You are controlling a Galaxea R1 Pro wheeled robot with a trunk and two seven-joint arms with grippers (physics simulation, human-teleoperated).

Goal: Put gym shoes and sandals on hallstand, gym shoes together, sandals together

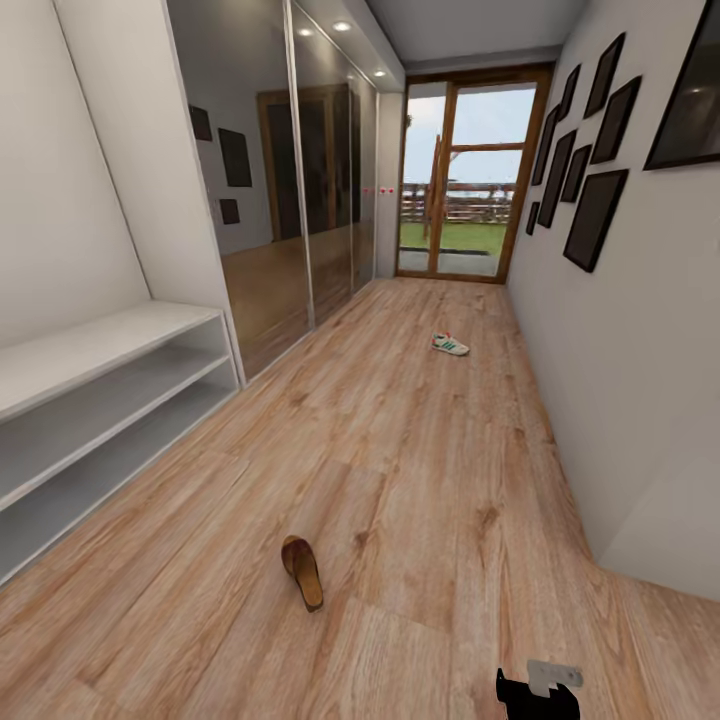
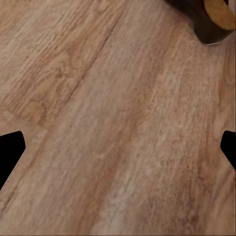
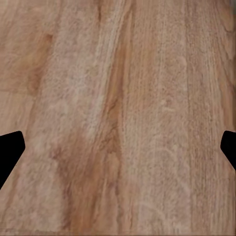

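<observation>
One dark-brown sandal (image 1: 302,570) lies on the corridor floor (image 1: 420,470) in the near middle of the head view. Far down the corridor, a white gym shoe (image 1: 450,344) with green stripes rests on the planks. The white hallstand (image 1: 110,345) runs along the left wall, and its shelves hold nothing. My left gripper (image 2: 118,150) is open over bare floor, with the edge of a sandal (image 2: 214,17) at the corner of its wrist view. My right gripper (image 3: 118,152) is open above bare planks. The other sandal and gym shoe are out of view.
Mirrored wardrobe doors (image 1: 290,200) follow the hallstand on the left. Dark picture frames (image 1: 595,215) hang on the right wall, which steps out near me. A glass door (image 1: 465,180) closes the far end. A black part of my right arm (image 1: 538,690) shows at the bottom edge.
</observation>
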